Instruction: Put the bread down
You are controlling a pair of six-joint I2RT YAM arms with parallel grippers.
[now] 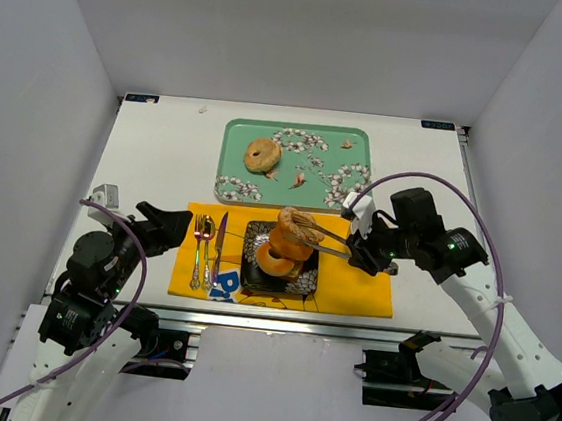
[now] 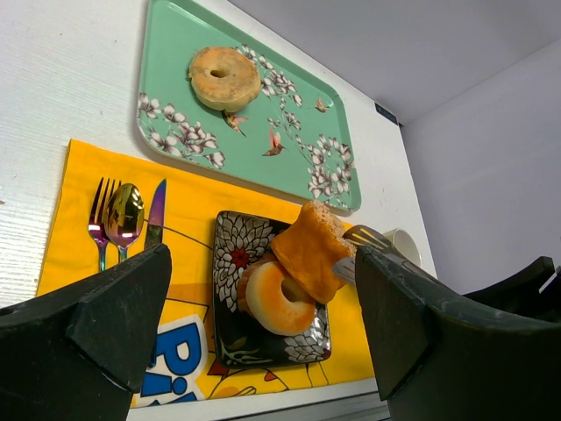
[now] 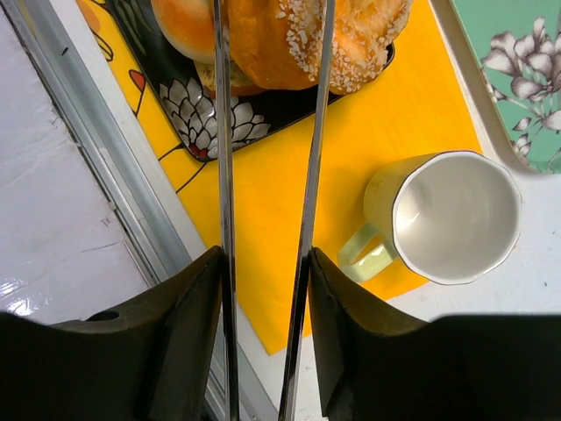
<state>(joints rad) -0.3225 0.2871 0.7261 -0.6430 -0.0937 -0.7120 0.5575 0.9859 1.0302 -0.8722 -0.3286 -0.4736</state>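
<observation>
A seeded bread ring [image 1: 297,230] [image 2: 311,250] [image 3: 351,35] stands tilted on edge over the black flowered plate [image 1: 305,284] [image 2: 235,254] [image 3: 202,123], leaning on a glazed ring [image 1: 275,261] [image 2: 279,300] that lies there. Metal tongs [image 1: 326,239] [image 3: 221,175] straddle the tilted bread, their arms slightly spread. My right gripper [image 1: 359,250] [image 3: 263,263] is shut on the tongs' arms, right of the plate. My left gripper [image 1: 171,224] [image 2: 263,263] hangs open and holds nothing, left of the placemat. Another bread ring [image 1: 263,155] [image 2: 224,77] lies on the green tray [image 1: 300,128] [image 2: 298,153].
A yellow placemat [image 1: 358,291] [image 2: 79,175] [image 3: 289,167] lies under the plate. Fork, spoon [image 2: 123,213] and knife [image 1: 219,247] lie on its left part. A pale mug [image 1: 364,207] [image 3: 456,215] stands at its right rear corner, close to the right gripper. The table's near edge [image 3: 114,184] runs just beyond the mat.
</observation>
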